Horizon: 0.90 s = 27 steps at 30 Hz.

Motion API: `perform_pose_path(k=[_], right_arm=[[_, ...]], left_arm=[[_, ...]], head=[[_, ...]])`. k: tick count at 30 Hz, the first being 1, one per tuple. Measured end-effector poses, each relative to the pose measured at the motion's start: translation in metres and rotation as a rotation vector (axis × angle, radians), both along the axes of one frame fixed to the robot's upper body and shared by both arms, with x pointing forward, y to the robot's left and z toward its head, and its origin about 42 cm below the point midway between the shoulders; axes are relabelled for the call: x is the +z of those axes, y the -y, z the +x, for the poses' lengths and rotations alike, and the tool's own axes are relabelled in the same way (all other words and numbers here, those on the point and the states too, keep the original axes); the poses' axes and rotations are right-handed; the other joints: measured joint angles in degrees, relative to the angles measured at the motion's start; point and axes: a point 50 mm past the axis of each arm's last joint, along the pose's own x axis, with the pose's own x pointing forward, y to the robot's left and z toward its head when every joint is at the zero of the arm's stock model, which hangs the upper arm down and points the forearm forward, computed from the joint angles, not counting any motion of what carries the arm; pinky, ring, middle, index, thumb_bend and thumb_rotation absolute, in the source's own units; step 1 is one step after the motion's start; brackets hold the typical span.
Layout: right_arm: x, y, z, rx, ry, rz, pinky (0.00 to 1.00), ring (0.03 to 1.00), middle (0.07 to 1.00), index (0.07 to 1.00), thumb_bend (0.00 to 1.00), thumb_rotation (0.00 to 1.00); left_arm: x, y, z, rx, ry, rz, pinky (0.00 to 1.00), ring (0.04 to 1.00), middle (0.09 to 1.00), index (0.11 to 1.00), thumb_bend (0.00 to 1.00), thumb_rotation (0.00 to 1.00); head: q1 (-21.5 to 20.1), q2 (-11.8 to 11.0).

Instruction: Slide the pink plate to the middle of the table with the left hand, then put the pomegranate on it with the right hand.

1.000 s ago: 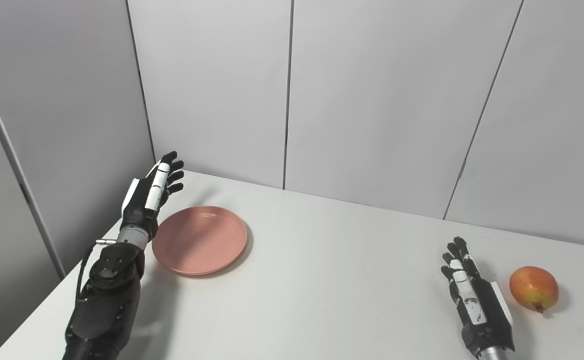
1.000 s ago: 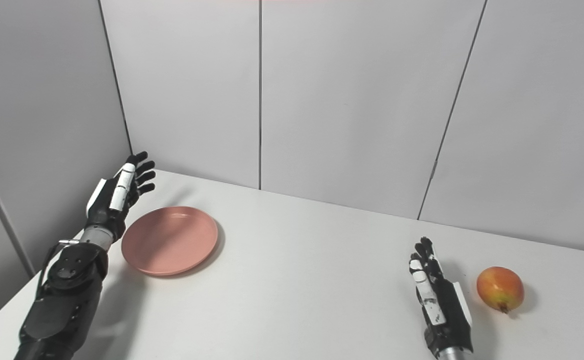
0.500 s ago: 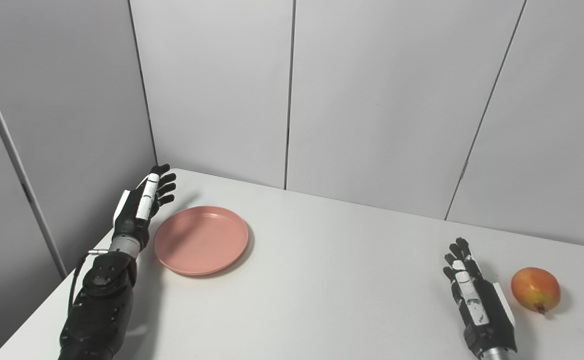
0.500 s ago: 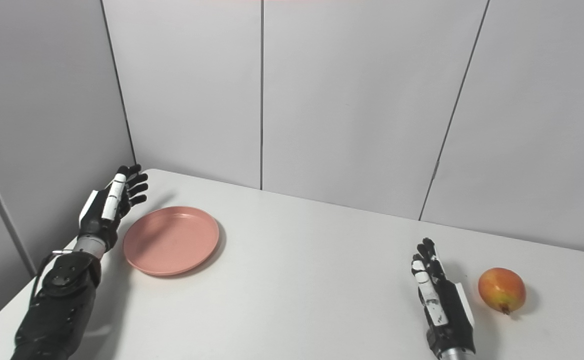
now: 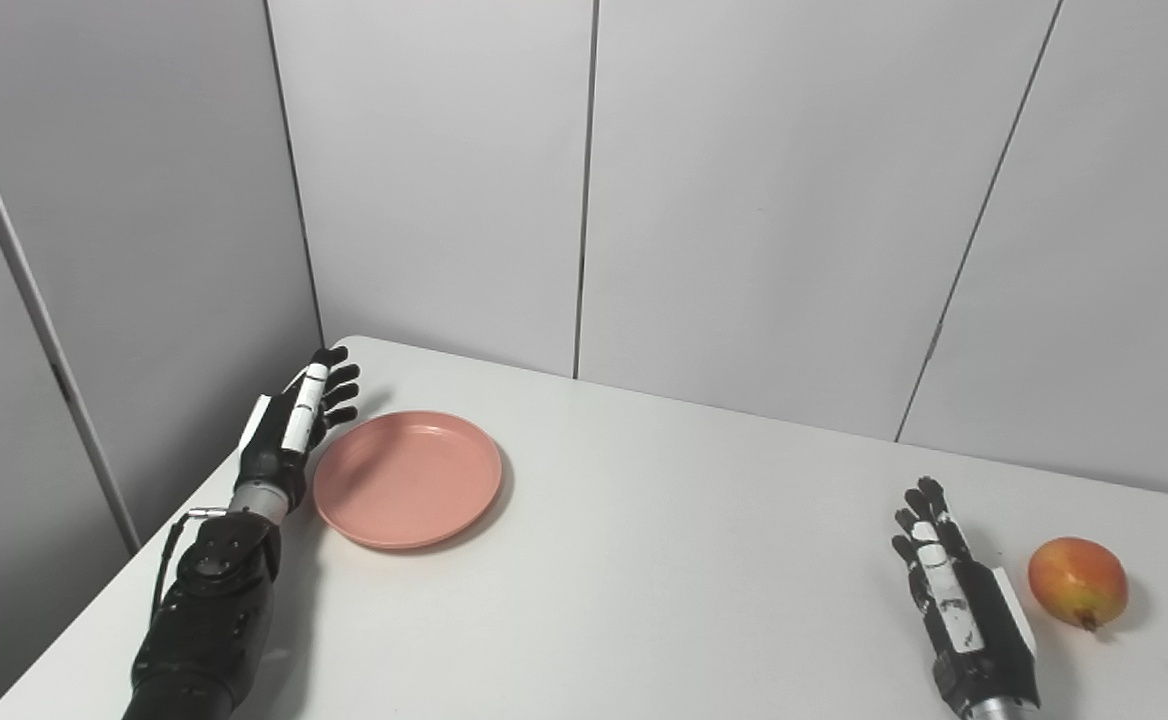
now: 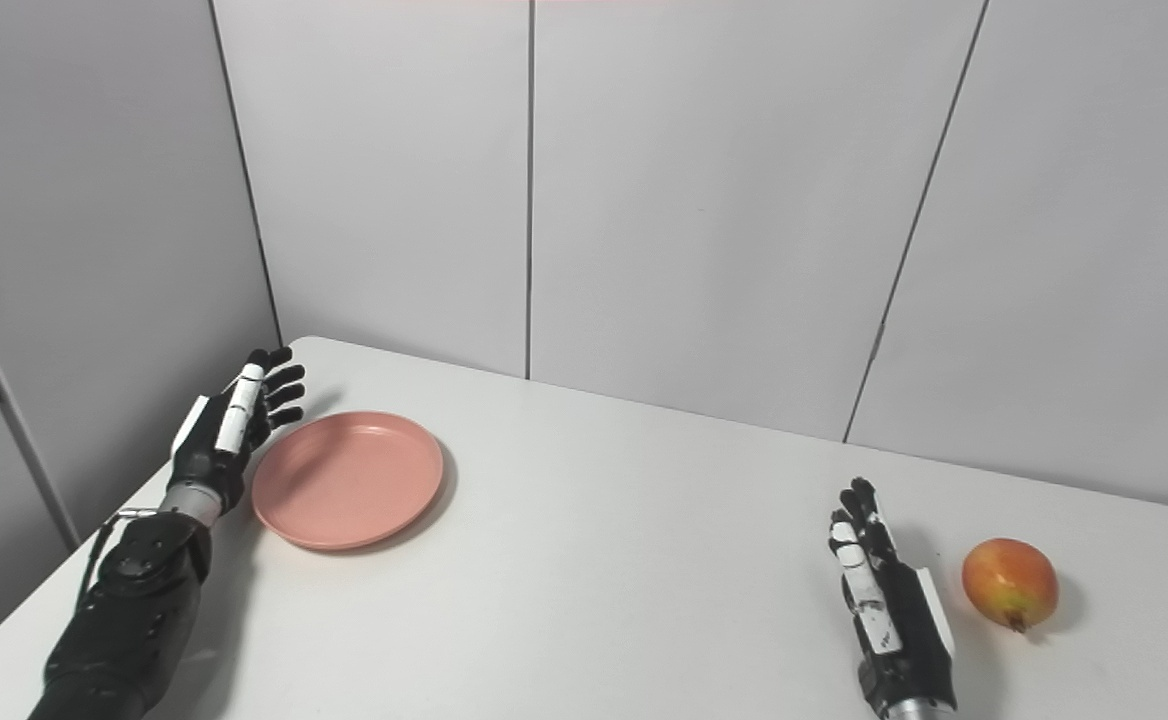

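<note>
table (image 5: 664, 560): flat matte white top, smooth, rounded far-left corner; set against grey panelled walls
plate (image 5: 407, 478): round, shallow, pink, smooth with a raised rim and faint sheen; sits on the table's left side near the far-left corner, well away from the middle
left hand (image 5: 289, 430): black shell with white plates, edge-on just beside the plate's left rim; fingers straight and spread, holding nothing; contact with rim can't be confirmed
pomegranate (image 5: 1077, 582): roundish, glossy skin, red fading to yellow, small stub pointing at the camera; on the table at far right, well apart from the plate
right hand (image 5: 954, 600): same black/white build, lying low on the table just left of the pomegranate, not touching; fingers extended, empty
</note>
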Motion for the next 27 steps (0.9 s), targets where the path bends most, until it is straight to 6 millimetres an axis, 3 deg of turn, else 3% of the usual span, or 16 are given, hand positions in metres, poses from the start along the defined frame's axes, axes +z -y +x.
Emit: perform_pose_path(k=[11,27], right_arm=[[0.0,0.001,0.001,-0.001,-0.002,-0.005,1.0,1.0,1.0,1.0,0.55,0.81],[0.0,0.001,0.001,-0.002,-0.001,-0.005,1.0,1.0,1.0,1.0,0.57,0.8]], left_arm=[[-0.015,0.0,0.005,-0.036,-0.032,-0.041,0.87,0.883,0.877,0.865,0.62,1.0],[-0.019,0.002,0.014,-0.048,-0.046,-0.051,0.85,0.872,0.871,0.859,0.64,1.0]], head=[[-0.09,0.0],[-0.26,0.26]])
